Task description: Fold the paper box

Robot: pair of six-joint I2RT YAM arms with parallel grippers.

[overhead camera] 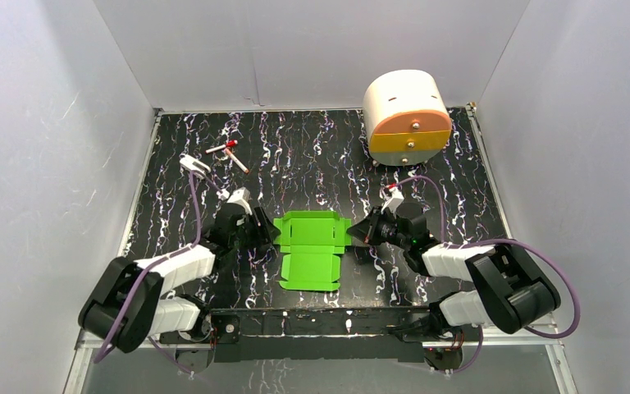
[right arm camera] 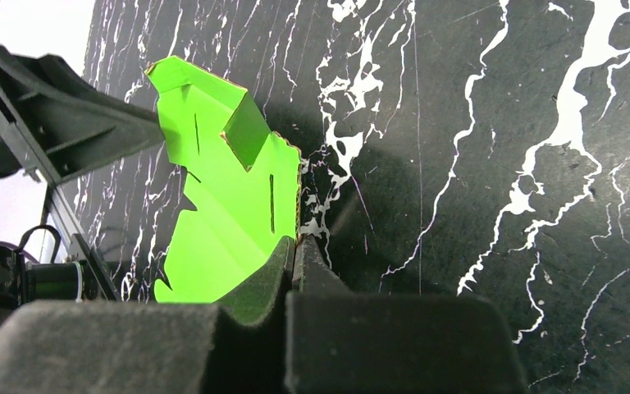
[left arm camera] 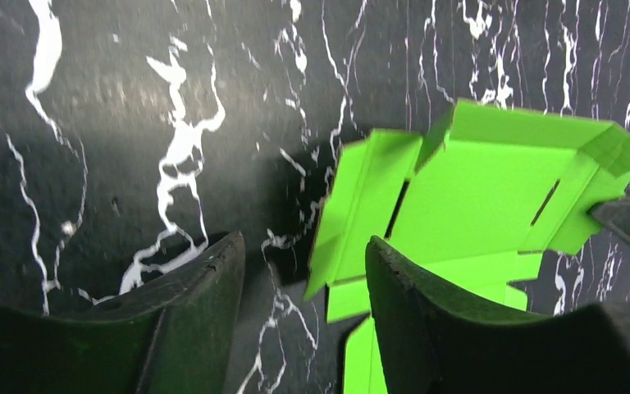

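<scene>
— On the table (overhead camera: 312, 156), black with white veins, what is the biggest thing?
— The drawer unit (overhead camera: 406, 115), cream with orange fronts, at 1 o'clock by the back edge.
— And the box?
— The box (overhead camera: 310, 250) is bright green card. It sits at 6 o'clock on the table, close to the near edge and between the two arms. It is only part folded: the near panel lies flat, while the far half has its back wall and side flaps lifted off the table.
— Where is the left gripper?
— The left gripper (overhead camera: 264, 234) is at the box's 9 o'clock, low over the table. Its wrist camera shows the jaws fairly wide apart, with green card and bare table in the gap. One finger (left arm camera: 426, 328) hangs over the box's left flap and the other (left arm camera: 189, 320) over the table. It grips nothing.
— The right gripper?
— The right gripper (overhead camera: 359, 234) is at the box's 3 o'clock. Its wrist camera shows the fingers pressed together, and the edge of the box's right flap runs into the seam between them. So it pinches that flap, which stands tilted up.
— Anything smaller?
— Two thin red-and-white sticks (overhead camera: 228, 152) at 11 o'clock, well apart from the box. I cannot tell what they are.
</scene>
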